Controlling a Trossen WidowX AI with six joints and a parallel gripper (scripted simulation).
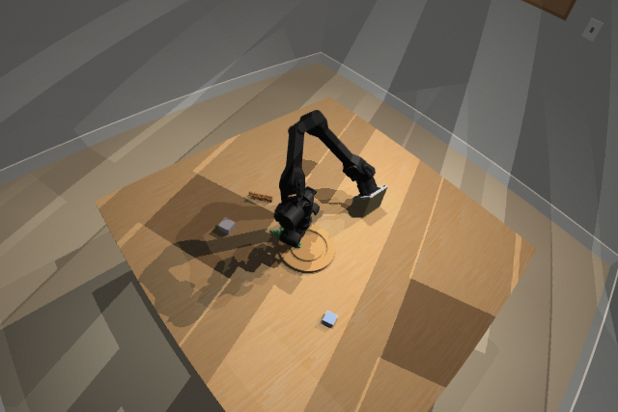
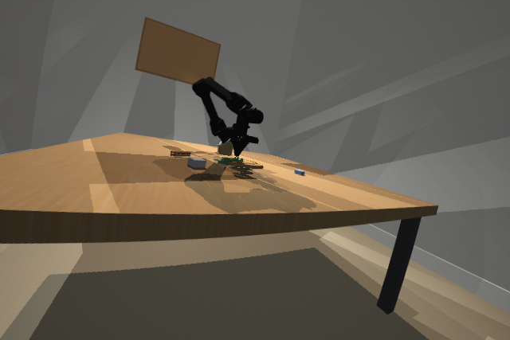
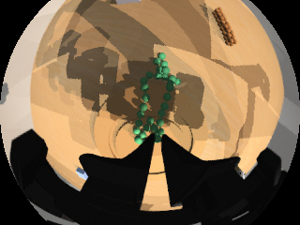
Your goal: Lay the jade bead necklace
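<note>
The claw (image 3: 157,141) is nearly closed, pinching 1 end of the green necklace (image 3: 156,103). In the wrist view the rest of the strand trails toward 12 o'clock as a narrow loop lying over the board's edge and onto the table (image 1: 408,228). In the top view the claw sits at the 10 o'clock rim of the round board (image 1: 319,260), with beads showing beside it. To do this well, I judge it should keep low, hold its grip, and drag the strand along the groove's curve so the beads settle into it, not bunch.
</note>
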